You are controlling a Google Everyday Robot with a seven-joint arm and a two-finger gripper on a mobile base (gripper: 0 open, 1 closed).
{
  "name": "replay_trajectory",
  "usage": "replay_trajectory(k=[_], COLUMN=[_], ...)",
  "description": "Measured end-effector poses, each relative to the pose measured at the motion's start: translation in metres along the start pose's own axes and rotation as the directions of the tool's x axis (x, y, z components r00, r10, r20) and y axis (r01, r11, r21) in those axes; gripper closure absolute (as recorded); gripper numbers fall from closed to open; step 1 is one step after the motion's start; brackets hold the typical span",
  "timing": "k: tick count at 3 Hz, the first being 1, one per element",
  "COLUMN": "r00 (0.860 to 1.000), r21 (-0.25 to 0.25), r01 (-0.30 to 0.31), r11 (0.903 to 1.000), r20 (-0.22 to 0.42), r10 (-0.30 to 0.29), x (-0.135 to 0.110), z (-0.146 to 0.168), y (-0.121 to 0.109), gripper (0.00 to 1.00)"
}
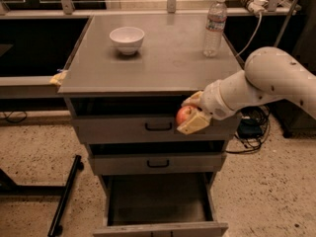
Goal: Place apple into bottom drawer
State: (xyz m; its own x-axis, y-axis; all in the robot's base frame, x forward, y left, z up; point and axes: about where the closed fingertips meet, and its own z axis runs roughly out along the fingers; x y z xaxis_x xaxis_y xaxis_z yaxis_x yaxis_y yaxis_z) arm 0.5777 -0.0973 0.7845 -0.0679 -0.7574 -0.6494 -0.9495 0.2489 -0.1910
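Dim overhead light, jaws gripping apple (183, 114) before top drawer (123, 129), perhaps slightly blurred

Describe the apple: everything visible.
The apple is small, round, red with a paler patch, smooth-skinned; no stem shows. It is held in the air, clamped in the tool between tan fingers above and below it. It hangs before the top drawer, right of the black handle, above the open bottom drawer. Only the tool touches it.

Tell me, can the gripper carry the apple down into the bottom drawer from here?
Probably yes. The gripper, shut on the apple, hangs before the top drawer front; the bottom drawer stands pulled out below it, with the middle drawer front between.
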Motion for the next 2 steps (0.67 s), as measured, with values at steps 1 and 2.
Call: replay_trajectory(k=[1, 2], r00=[0.998, 0.998], r21=[-0.032, -0.037], r01=[-0.069, -0.068], r11=[0.9971, 0.9970], r20=[-0.006, -0.020], r10=[0.069, 0.068], x=[0.0480, 0.0509], z=[0.0190, 0.0249], y=[0.0013, 0.0045], gripper=[1.00, 1.00])
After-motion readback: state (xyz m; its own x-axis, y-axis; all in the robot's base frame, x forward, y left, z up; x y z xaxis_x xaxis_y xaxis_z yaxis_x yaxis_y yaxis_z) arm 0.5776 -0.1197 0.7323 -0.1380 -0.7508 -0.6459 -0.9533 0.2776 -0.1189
